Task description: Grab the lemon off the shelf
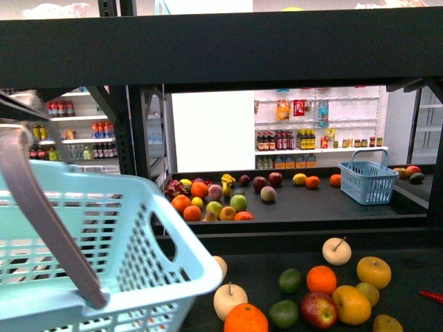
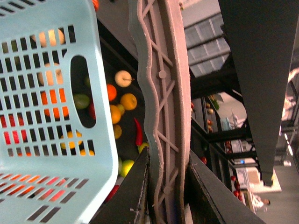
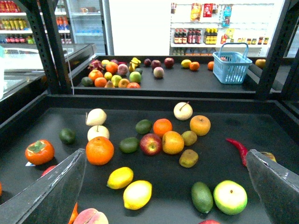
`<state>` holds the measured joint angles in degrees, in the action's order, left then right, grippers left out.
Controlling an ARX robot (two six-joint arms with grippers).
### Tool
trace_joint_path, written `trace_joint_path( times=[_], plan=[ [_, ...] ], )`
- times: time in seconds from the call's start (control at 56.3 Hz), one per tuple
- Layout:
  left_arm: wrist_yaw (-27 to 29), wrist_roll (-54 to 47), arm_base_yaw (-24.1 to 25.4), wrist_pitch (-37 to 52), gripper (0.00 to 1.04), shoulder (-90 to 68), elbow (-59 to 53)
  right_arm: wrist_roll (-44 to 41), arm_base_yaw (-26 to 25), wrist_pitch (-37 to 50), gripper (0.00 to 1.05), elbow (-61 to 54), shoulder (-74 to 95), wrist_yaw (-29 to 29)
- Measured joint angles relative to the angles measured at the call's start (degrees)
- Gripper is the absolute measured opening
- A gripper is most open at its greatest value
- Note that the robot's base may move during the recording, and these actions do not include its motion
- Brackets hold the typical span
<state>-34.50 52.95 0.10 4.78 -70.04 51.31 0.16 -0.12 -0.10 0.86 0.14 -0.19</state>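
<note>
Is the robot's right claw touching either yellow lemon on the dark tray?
Apart. Right wrist view: the right gripper is open, and bare shelf shows between its fingers and the smaller lemon and bigger lemon.

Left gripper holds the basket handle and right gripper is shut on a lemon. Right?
No. The right gripper is open and empty; the right wrist view shows a lemon lying loose on the shelf. The left gripper does hold the basket handle.
</note>
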Motion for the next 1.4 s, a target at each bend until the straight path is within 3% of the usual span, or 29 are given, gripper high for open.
trace_joint_path(
  times=[0.32, 0.515, 1.049, 1.351, 1.369, 1.404],
  plan=[
    [1.6, 0.1, -16.4, 7.2, 0.14, -13.0, 5.9, 0.0, 0.0, 0.0, 1.02, 0.0, 0.0, 0.0],
    [2.8, -0.9, -21.8, 8.5, 0.14, -18.4, 12.3, 0.0, 0.0, 0.0, 1.02, 0.0, 0.0, 0.0],
    [13.1, 5.2, -24.9, 19.0, 0.13, -25.9, 14.0, 0.0, 0.0, 0.0, 1.02, 0.0, 0.0, 0.0],
    [13.0, 5.8, -26.2, 19.4, 0.13, -27.1, 14.0, 0.0, 0.0, 0.0, 1.02, 0.0, 0.0, 0.0],
    [13.0, 5.8, -26.2, 19.4, 0.13, -27.1, 14.0, 0.0, 0.1, 0.0, 1.02, 0.0, 0.0, 0.4],
    [13.1, 5.6, -26.3, 19.4, 0.13, -27.1, 14.0, 1.0, 2.3, -2.4, 1.02, 0.7, 1.7, 7.4]
  ],
)
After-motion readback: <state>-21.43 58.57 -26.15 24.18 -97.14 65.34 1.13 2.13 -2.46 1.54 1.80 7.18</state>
